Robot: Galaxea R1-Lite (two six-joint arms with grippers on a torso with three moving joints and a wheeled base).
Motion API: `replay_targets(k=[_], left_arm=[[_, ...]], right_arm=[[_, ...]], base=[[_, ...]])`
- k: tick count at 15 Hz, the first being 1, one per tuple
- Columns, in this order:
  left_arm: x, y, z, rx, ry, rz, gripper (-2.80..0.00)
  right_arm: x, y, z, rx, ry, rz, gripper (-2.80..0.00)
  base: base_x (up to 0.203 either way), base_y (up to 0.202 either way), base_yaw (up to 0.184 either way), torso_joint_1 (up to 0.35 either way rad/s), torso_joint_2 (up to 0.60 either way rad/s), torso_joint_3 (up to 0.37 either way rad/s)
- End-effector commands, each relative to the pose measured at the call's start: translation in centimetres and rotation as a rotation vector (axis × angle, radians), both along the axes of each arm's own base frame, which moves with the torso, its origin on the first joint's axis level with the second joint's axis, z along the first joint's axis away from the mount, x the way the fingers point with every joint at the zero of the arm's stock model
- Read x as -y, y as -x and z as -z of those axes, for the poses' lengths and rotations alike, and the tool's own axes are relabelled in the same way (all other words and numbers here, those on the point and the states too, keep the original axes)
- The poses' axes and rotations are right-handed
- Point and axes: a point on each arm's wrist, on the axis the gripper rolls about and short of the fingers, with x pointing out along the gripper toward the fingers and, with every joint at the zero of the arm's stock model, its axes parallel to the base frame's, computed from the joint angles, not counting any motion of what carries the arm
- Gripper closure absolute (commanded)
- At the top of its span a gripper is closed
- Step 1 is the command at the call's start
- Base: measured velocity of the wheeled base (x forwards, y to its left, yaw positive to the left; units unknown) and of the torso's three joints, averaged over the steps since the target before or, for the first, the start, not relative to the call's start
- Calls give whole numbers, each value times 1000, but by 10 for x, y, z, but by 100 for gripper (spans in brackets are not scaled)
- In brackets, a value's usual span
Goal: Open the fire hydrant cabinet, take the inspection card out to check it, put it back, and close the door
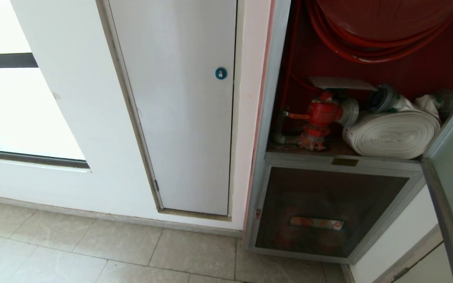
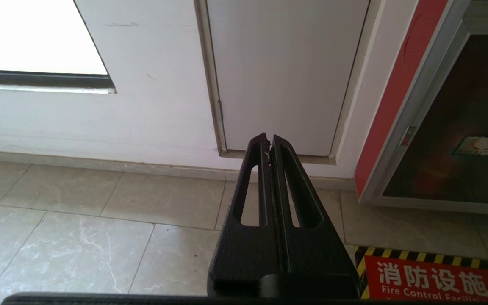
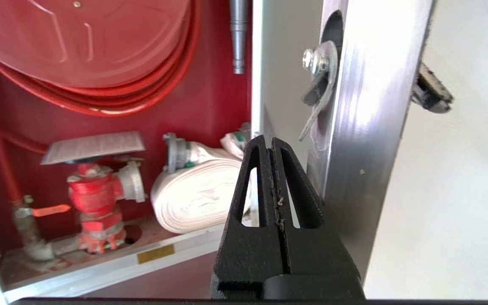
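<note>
Here the right end effector is pressed fully closed, holding nothing, beside the door frame's edge.

1. the fire hydrant cabinet is seen open, with the door swung out at the right edge.
2. the inspection card is laid flat atop the red valve.
3. a white rolled hose is seen beside the valve.

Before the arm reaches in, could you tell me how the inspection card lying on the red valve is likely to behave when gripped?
The inspection card looks thin, so probably light and floppy. It lies loose on the valve, overhanging, so a nudge may slide it off.
</note>
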Motion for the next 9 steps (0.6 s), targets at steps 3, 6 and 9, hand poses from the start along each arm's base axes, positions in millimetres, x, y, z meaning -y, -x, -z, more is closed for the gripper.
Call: replay_targets(k=[3,6,9], left_arm=[[0,0,0,-1,-1,0,0],[0,0,0,-1,-1,0,0],[0,0,0,-1,0,0,0]], right_arm=[[4,10,-1,12,-6,30,0],[5,14,-3,8,-6,52,0],[6,18,-5,-1,-13,91,0]], base=[[0,0,0,0,0,0],[0,0,0,0,0,0],[0,0,0,0,0,0]])
